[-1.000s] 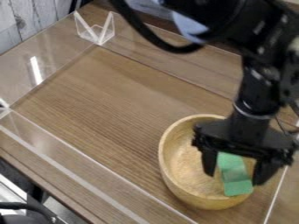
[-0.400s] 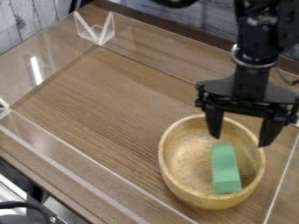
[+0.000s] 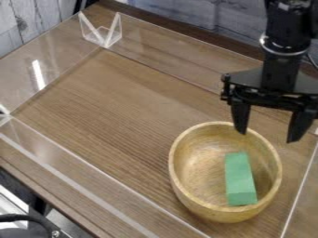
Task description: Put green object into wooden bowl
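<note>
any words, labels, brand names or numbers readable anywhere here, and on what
None: no text, label, brand or number can be read in this view.
The green block has plain faces.
The wooden bowl shows only wood grain.
The gripper, its jaws open above the bowl, is plain black with no visible marking.
The table and its clear plastic walls carry no sign.

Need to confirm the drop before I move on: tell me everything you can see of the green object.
The green object is a flat, rectangular, bright-green block with plain faces. It lies inside the wooden bowl, on the right part of its floor, long axis running roughly toward the camera. Nothing grips it: the gripper hangs open above the bowl's far rim, clear of the block.
</note>
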`<act>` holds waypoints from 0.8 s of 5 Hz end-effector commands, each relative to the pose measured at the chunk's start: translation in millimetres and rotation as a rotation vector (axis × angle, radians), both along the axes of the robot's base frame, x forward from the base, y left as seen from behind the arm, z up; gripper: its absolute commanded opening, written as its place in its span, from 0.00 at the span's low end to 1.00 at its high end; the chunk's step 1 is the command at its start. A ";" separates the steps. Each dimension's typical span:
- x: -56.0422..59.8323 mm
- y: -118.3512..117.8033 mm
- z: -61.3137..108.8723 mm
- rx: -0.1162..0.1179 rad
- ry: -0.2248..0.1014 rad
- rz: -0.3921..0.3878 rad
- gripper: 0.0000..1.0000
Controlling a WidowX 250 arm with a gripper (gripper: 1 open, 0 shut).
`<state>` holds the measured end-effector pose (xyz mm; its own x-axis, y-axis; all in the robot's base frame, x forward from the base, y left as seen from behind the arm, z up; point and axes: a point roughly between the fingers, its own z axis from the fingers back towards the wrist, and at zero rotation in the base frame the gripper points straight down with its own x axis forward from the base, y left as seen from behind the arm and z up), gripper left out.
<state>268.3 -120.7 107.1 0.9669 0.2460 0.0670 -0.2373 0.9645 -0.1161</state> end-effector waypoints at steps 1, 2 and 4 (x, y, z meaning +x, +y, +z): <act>17.8 -0.1 14.2 -0.022 -0.060 0.033 1.00; 14.0 4.9 11.8 -0.019 -0.063 0.092 1.00; 0.6 9.7 14.7 -0.021 -0.070 0.183 1.00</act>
<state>266.6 -111.1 108.9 0.9034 0.4191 0.0905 -0.4067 0.9044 -0.1291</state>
